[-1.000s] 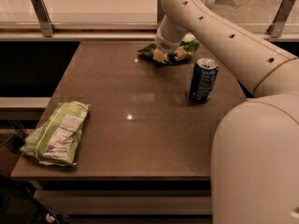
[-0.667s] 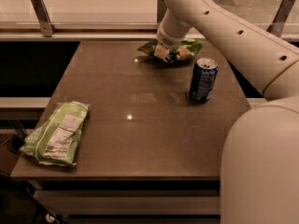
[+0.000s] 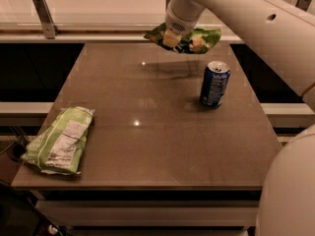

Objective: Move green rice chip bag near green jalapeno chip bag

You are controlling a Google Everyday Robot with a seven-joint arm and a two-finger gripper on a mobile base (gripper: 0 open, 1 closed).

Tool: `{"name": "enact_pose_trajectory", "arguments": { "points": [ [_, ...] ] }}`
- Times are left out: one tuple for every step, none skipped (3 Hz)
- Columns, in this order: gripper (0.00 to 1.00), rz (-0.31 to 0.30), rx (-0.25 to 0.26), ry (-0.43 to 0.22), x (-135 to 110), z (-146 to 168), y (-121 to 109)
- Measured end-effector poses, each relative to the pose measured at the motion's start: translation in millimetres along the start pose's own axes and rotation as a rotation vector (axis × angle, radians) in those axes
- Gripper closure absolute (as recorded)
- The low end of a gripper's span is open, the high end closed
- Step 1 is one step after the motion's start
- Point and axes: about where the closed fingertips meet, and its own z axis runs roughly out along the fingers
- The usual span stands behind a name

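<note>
The green rice chip bag (image 3: 197,38), glossy green with tan chip pictures, hangs in the air above the far part of the table, its shadow on the tabletop below. My gripper (image 3: 171,37) is shut on the bag and holds it up. The green jalapeno chip bag (image 3: 61,140), pale green with a white label panel, lies flat at the table's front left corner, far from the gripper.
A blue soda can (image 3: 214,84) stands upright on the right part of the brown table (image 3: 157,146), just below and right of the held bag. My white arm crosses the upper right. A pale counter with a metal post (image 3: 43,14) runs behind.
The rice chip bag lay on the table's far edge under my gripper; now it is lifted off the surface and held in the air.
</note>
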Motion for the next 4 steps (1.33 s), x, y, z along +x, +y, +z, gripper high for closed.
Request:
{"name": "enact_pose_trajectory", "arguments": {
  "points": [
    [1.00, -0.048, 0.048, -0.040, -12.8, -31.9, -1.5],
    [1.00, -0.109, 0.099, -0.081, -30.1, -69.7, 7.3],
    [1.00, -0.131, 0.138, -0.100, -38.1, -107.6, 28.3],
    [1.00, -0.138, 0.163, -0.127, -39.2, -146.3, 58.0]
  ]
}}
